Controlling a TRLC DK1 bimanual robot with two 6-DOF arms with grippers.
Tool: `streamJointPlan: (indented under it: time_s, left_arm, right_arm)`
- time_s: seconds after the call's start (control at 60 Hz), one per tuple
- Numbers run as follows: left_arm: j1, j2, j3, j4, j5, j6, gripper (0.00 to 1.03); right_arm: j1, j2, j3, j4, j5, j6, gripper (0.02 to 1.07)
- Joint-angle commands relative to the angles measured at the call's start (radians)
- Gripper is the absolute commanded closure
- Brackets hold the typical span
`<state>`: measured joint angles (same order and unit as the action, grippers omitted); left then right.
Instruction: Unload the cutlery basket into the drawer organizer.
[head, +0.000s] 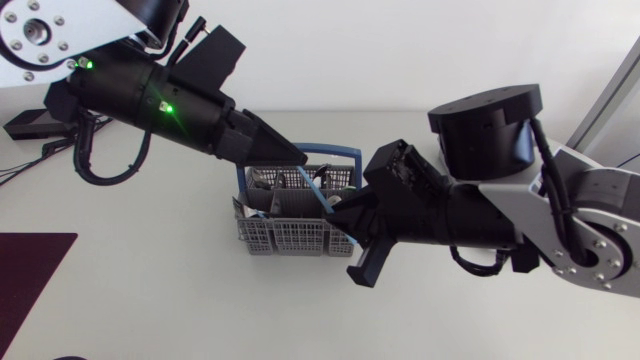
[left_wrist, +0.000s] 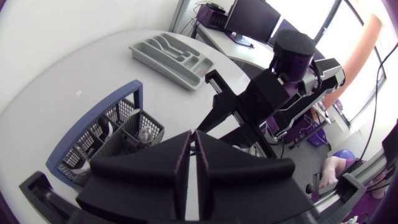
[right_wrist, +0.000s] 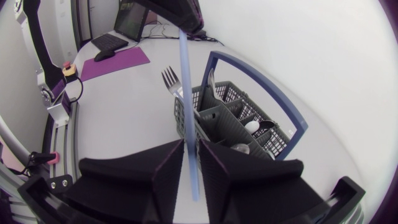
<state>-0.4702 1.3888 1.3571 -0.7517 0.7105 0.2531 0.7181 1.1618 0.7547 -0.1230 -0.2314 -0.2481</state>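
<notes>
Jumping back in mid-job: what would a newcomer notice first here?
The right claw, shut on a thin light-blue utensil whose far end reaches the left claw over the grey cutlery basket mid-table. A fork stands upright in the basket; the drawer organizer sits beyond it.

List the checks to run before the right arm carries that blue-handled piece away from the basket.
1. Grip: the right gripper presses the blue handle from both sides: ok.
2. Handoff: the left gripper, at the handle's far end, free of it: cannot tell.
3. Handle clear of the basket: cannot tell; its working end is hidden.
4. Path: the fork out of the handle's way: not ok; it seems to stand close beside it.
5. Target: the drawer organizer ready: ok; its compartments look empty.
</notes>
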Motion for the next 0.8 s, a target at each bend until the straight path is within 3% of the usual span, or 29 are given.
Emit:
streamJointPlan:
  time_s: [0.0, 0.267, 0.35, 0.467, 0.5, 0.6, 0.783]
  left_arm:
    - [-0.004, 0.012, 0.033, -0.011, 0.017, -0.026, 1.0]
    - [-0.004, 0.013, 0.033, -0.008, 0.018, -0.026, 0.99]
    - [-0.002, 0.013, 0.039, -0.006, 0.023, -0.035, 0.79]
    - [0.001, 0.013, 0.065, 0.011, 0.021, -0.055, 0.36]
    - [0.002, 0.009, 0.073, 0.02, 0.021, -0.06, 0.31]
    - [0.031, -0.014, 0.097, 0.089, 0.021, -0.114, 0.18]
    - [0.131, -0.024, 0.166, 0.14, 0.02, -0.161, 0.17]
  right_arm:
    - [-0.006, 0.018, -0.031, 0.014, 0.001, -0.019, 1.01]
    - [-0.006, 0.033, -0.041, 0.017, 0.0, -0.017, 1.01]
    - [-0.006, 0.033, -0.043, 0.011, 0.0, -0.017, 1.01]
    - [-0.006, 0.026, -0.055, -0.001, 0.0, -0.016, 1.01]
    - [-0.006, 0.019, -0.061, -0.004, 0.001, -0.016, 1.01]
    - [-0.006, -0.016, -0.089, -0.02, 0.004, -0.014, 1.01]
    - [-0.072, -0.113, -0.143, -0.076, 0.007, -0.023, 1.01]
